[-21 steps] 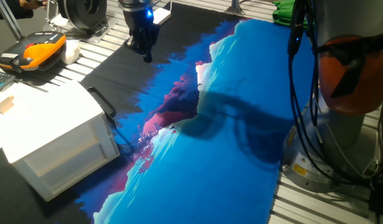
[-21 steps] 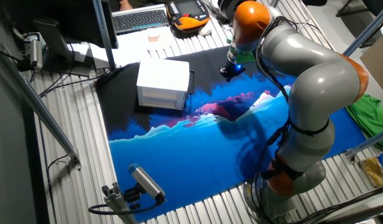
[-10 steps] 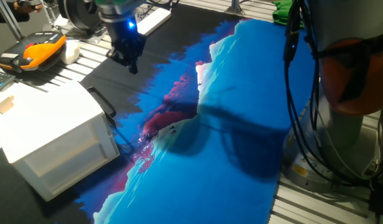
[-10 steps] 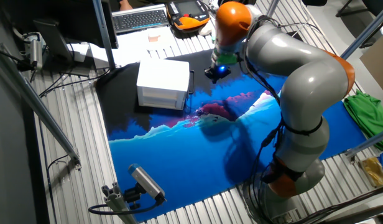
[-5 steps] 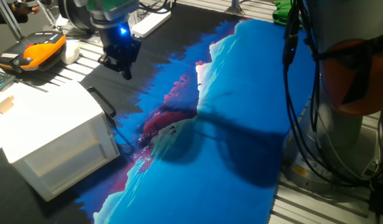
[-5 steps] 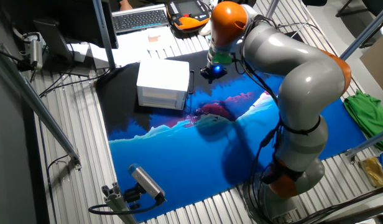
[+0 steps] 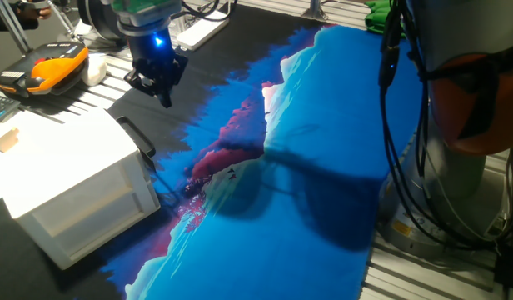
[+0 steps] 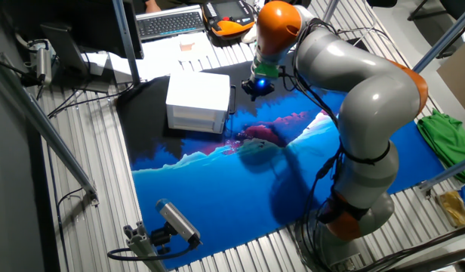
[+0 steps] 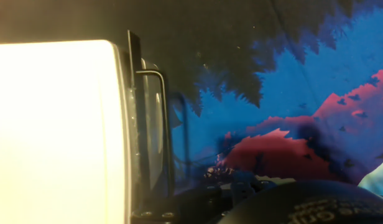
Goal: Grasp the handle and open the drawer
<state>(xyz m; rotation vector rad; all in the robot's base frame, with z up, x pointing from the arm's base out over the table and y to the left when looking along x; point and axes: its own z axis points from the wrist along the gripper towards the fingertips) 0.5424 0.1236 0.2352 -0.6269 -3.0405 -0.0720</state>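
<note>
The black two-finger gripper (image 7: 163, 90) hangs in the air above the dark end of the printed blue, red and black table mat (image 7: 306, 167), just beyond the white box-shaped cabinet (image 7: 65, 187), with a blue light glowing on its body. It points down toward the mat and touches nothing. Its fingertips sit close together in one fixed view, but whether the jaws are parted or pressed closed cannot be told; the other fixed view shows the gripper (image 8: 257, 88) too small to settle it.

The thin black curved bar handle (image 7: 138, 137) stands on the cabinet's end face, on the side that faces the gripper, near it but apart from it. In the hand view the handle (image 9: 161, 124) runs as a dark vertical bar just beside the overexposed white cabinet (image 9: 55, 130) (the glare hides all detail on that face).

The white drawer (image 7: 144, 179) shows only as its front panel, flush with the cabinet body.

An orange and black handheld controller (image 7: 42, 68) lies on the slatted metal table (image 7: 73, 96) behind the cabinet.
</note>
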